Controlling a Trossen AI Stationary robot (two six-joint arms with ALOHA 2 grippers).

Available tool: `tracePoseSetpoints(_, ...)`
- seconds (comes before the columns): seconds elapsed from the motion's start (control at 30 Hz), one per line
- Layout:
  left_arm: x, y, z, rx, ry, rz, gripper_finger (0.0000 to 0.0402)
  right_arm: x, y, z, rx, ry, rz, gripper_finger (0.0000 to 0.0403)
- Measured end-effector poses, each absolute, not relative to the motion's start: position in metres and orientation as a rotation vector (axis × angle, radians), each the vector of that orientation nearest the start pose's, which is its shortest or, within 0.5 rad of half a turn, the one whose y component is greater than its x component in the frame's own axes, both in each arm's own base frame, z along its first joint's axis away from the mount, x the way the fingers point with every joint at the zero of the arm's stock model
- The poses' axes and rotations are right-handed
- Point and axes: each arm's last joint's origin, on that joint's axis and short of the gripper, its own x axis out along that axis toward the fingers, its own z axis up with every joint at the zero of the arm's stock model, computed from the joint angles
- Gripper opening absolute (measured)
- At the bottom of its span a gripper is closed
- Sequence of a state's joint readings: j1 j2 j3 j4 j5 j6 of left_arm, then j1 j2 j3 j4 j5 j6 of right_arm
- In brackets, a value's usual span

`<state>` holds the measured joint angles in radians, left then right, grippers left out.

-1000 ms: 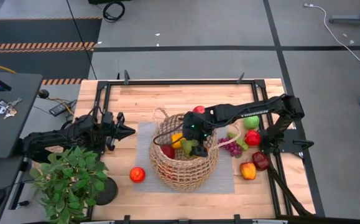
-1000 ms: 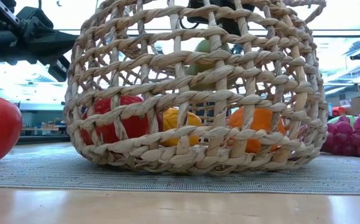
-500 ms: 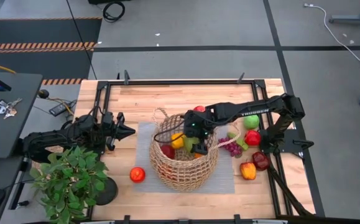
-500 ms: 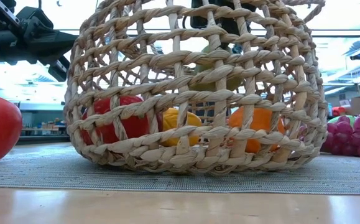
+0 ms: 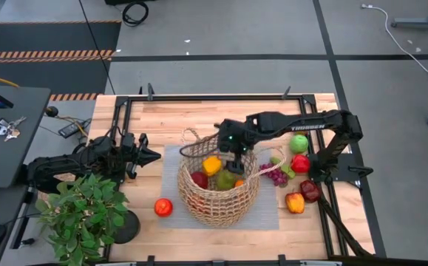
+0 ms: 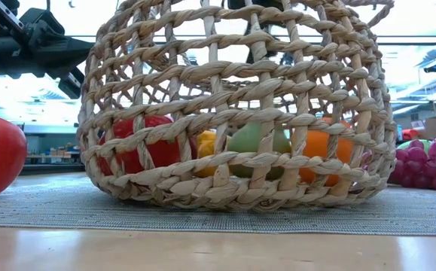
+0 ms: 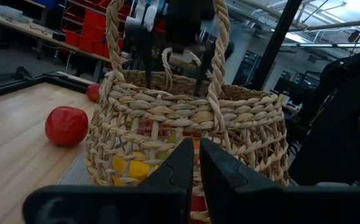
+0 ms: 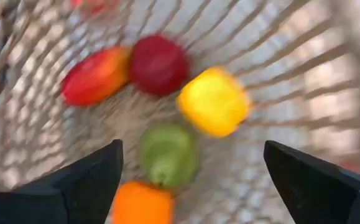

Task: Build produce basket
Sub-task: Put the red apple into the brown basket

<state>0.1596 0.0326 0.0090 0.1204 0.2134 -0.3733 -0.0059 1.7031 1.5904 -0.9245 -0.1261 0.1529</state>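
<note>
The basket (image 5: 219,185) sits on a grey mat (image 5: 269,214) in the middle of the wooden table (image 5: 169,114), its open weave letting the produce inside show through. From above I can make out a yellow pepper (image 5: 211,165), a dark red fruit (image 5: 199,179) and a green pear-like piece (image 5: 225,179) lying in the bottom; the right wrist camera adds a red-and-orange fruit (image 8: 94,76) beside the dark red one and an orange piece (image 8: 141,204) next to the green one. From table height the green piece (image 6: 249,140) rests low in the basket, between the yellow and the orange.

The right gripper (image 5: 237,153) hangs over the basket's far rim, fingers (image 8: 80,183) spread wide with nothing between them — empty, and above the fruit rather than touching it.

More produce lies outside the basket. To its right are purple grapes (image 5: 276,175), a green apple (image 5: 299,143), a red apple (image 5: 300,163), a dark red fruit (image 5: 310,191) and a red-and-yellow apple (image 5: 295,202). A red tomato-like fruit (image 5: 162,207) lies on the bare wood to the basket's left, just off the mat.

The left gripper (image 5: 153,156) waits at the mat's left edge, pointing at the basket — its fingers (image 7: 178,163) pressed together, holding nothing. A potted green plant (image 5: 84,216) stands at the near left corner of the table.
</note>
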Motion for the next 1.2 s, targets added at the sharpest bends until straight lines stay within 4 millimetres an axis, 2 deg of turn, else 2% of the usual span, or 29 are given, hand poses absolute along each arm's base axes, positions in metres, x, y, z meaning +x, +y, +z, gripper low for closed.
tracePoseSetpoints(0.17,0.098,0.01,0.175,-0.355,-0.084,-0.071,0.0034,0.349,-0.004,0.349,0.038,0.973,-0.086,0.0377)
tracePoseSetpoints(0.4,0.098,0.01,0.176,-0.355,-0.084,-0.071,0.0028,0.328,-0.036,0.363,-0.011,0.986,-0.234,0.0358)
tracePoseSetpoints(0.67,0.098,0.01,0.176,-0.355,-0.084,-0.07,0.0036,0.289,-0.062,0.377,0.028,1.04,-0.45,0.0348)
tracePoseSetpoints(0.9,0.098,0.009,0.176,-0.355,-0.084,-0.071,0.0029,0.251,-0.077,0.36,0.111,1.106,-0.572,0.0348)
tracePoseSetpoints(1.2,0.098,0.01,0.175,-0.355,-0.084,-0.071,0.0035,0.205,-0.088,0.323,0.258,1.16,-0.704,0.0348)
